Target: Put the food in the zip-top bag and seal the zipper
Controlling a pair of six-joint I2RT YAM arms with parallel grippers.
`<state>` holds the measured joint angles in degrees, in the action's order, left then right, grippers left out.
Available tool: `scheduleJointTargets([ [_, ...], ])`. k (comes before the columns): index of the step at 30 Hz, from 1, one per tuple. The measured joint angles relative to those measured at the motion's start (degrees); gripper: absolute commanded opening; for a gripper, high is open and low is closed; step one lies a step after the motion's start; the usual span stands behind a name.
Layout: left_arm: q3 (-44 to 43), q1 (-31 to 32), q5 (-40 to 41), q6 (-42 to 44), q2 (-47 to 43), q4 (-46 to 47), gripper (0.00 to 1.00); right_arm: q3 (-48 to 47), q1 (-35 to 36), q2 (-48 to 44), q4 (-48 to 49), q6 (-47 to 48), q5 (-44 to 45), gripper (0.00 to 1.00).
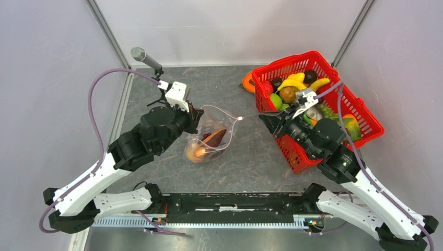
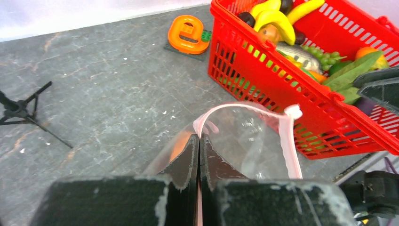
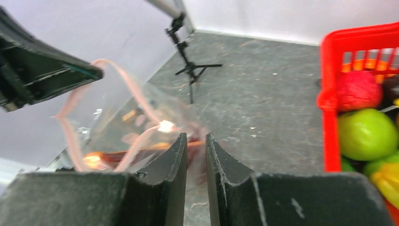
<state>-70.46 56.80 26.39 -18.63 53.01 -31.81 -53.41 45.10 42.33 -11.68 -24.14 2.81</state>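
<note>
Left gripper [image 2: 198,137]: jaws pressed shut on the zipper [image 2: 291,146] of the zip-top bag [image 1: 222,125], mouth gaping, food [image 1: 197,152] inside, hanging in the air between the 2 arms. Right gripper [image 3: 196,137]: jaws barely parted, empty, facing the bag.

Bare tabletop [image 1: 251,144] between bag [image 1: 211,125] and basket [image 1: 290,151]

A dark grey, stone-veined table [image 1: 251,157] forms the floor of the booth. A microphone [image 1: 145,57] on a small black tripod stands at its far left corner. A pale lilac-grey left wall [image 1: 47,63] runs just beside the microphone. The back wall [image 1: 230,26] stands behind it, and the right wall [image 1: 407,52] lies well apart, across the table. A slanted metal post [image 1: 107,31] rises just behind the microphone. The light is soft and even.
</note>
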Motion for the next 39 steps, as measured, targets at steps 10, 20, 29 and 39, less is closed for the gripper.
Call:
scheduleJointTargets([
  [10, -0.3, -0.2, 1.6, 1.3, 3.6, -2.1, 0.02, -6.6, -0.2, 5.3, -10.3, 5.8, 20.0, 0.35],
  [20, -5.3, -0.5, 13.6, 6.5, 2.5, -5.9, 0.02, -13.9, -20.3, 14.4, -15.5, 10.2, 19.3, 0.59],
  [29, -3.9, -0.6, 5.0, 5.9, 4.7, -5.5, 0.02, -10.8, -38.4, 23.5, -13.2, 10.6, 1.8, 0.70],
  [39, 1.2, -0.6, -3.7, 2.1, 8.0, -3.8, 0.02, -7.0, -44.7, 31.4, -4.0, 6.7, -8.1, 0.83],
])
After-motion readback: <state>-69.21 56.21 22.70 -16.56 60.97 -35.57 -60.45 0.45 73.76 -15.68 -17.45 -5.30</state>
